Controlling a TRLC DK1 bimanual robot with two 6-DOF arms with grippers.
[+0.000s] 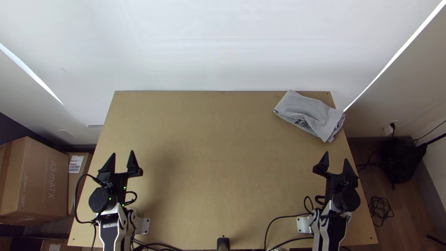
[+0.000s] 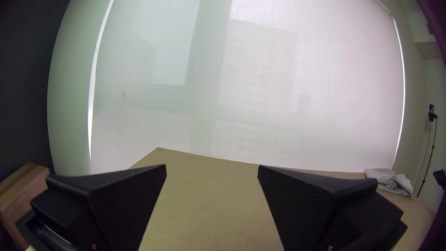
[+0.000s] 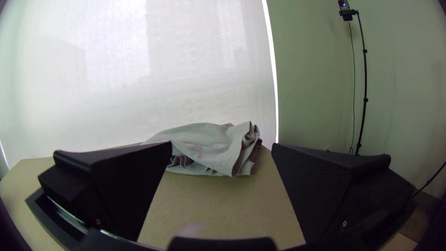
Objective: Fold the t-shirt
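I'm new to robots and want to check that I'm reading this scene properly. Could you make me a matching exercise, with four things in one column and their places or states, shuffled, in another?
Things
1. T-shirt
2. Left gripper
3. Right gripper
4. Large cardboard box

Places and states
A. Open, near the table's right edge
B. Brown, standing beyond the table's left edge
C. Grey, in a loose bundle at the table's far right corner
D. Open, near the table's left edge

Pairs: 1-C, 2-D, 3-A, 4-B
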